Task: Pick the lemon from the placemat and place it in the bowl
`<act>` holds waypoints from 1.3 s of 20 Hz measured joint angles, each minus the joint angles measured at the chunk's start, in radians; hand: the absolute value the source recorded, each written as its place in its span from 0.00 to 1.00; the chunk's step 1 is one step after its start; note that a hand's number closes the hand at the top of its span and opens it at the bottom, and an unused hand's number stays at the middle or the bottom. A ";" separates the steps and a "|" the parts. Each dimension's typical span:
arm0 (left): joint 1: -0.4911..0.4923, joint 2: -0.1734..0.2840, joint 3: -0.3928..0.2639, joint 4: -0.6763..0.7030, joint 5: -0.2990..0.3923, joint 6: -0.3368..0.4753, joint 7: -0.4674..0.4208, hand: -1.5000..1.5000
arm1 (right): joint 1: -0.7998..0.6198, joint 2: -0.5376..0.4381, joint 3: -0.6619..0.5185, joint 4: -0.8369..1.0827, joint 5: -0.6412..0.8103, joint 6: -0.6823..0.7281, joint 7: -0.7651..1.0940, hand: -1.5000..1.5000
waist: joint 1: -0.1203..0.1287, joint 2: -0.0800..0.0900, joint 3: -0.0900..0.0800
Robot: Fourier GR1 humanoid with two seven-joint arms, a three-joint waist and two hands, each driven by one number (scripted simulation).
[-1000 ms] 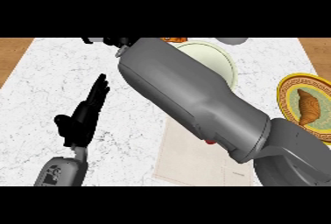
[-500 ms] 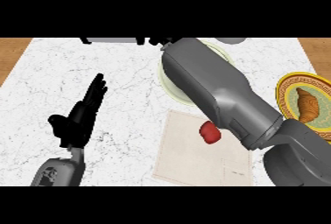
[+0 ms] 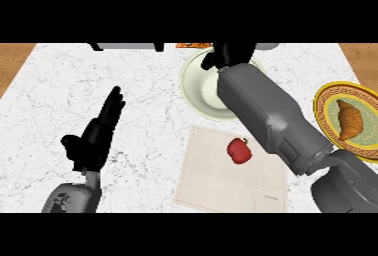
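Head view. I see no lemon: the only fruit on the placemat (image 3: 229, 175) is a red object (image 3: 238, 150), near its upper middle, untouched. My right hand (image 3: 230, 52) reaches beyond the placemat over the bowl (image 3: 198, 85); I cannot tell how its fingers are set. My left hand (image 3: 96, 132), well left of the placemat, rests with fingers straight, spread upward. A plate (image 3: 328, 100) with a croissant (image 3: 351, 119) lies right of the placemat on the worktop (image 3: 74, 75).

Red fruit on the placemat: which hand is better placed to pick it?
Right, probably. The right hand hangs over the bowl, and its forearm passes right beside the red fruit on the placemat. The left hand rests open, fingers up, over bare counter at the left, farther off.
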 measured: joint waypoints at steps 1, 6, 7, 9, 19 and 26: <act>0.007 -0.001 -0.002 -0.004 -0.001 -0.001 -0.002 0.50 | 0.023 -0.010 -0.025 -0.006 -0.020 -0.010 -0.027 1.00 | 0.002 0.001 0.000; 0.006 -0.004 -0.001 -0.002 -0.002 -0.006 -0.004 0.50 | 0.125 -0.034 -0.135 -0.056 -0.123 0.011 -0.183 0.00 | 0.003 0.003 0.001; 0.006 -0.006 -0.001 0.003 -0.002 -0.008 -0.008 0.50 | 0.136 -0.038 -0.157 -0.060 -0.140 0.021 -0.220 0.00 | 0.004 0.004 0.001; -0.003 -0.002 0.008 -0.003 0.001 -0.010 0.006 0.50 | 0.171 -0.041 -0.191 -0.089 -0.165 0.022 -0.293 0.00 | 0.002 0.002 0.001; -0.001 0.005 0.026 -0.013 0.000 -0.018 0.017 0.50 | 0.246 -0.048 -0.323 -0.233 -0.198 -0.163 -0.528 0.00 | -0.007 -0.004 0.001; 0.022 0.007 0.037 -0.018 -0.002 -0.024 0.013 0.50 | 0.363 -0.099 -0.388 -0.471 -0.231 -0.162 -0.503 0.00 | -0.025 -0.011 0.000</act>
